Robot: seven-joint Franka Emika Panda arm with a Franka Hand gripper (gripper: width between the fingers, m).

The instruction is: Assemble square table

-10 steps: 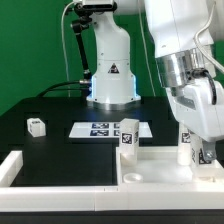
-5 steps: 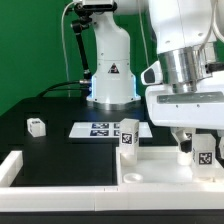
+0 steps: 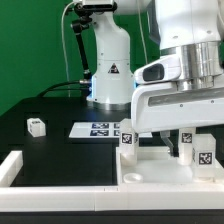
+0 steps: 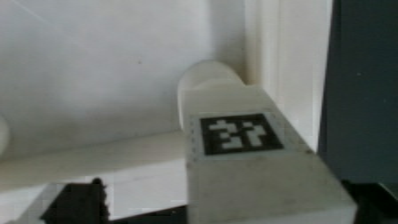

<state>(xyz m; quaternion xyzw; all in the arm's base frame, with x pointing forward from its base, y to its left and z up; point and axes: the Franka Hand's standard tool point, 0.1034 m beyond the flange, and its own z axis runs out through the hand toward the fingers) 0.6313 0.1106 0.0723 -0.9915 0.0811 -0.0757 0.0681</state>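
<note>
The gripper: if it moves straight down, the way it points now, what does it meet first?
Probably the tagged white leg: the wrist view shows it upright directly below the open gripper. How near it is, I cannot tell.

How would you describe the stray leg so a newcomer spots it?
Start at the black table. Toward the exterior view's left of the marker board sits a small white leg. It alone lies apart on bare black; the other legs stand upright at the white slab.
</note>
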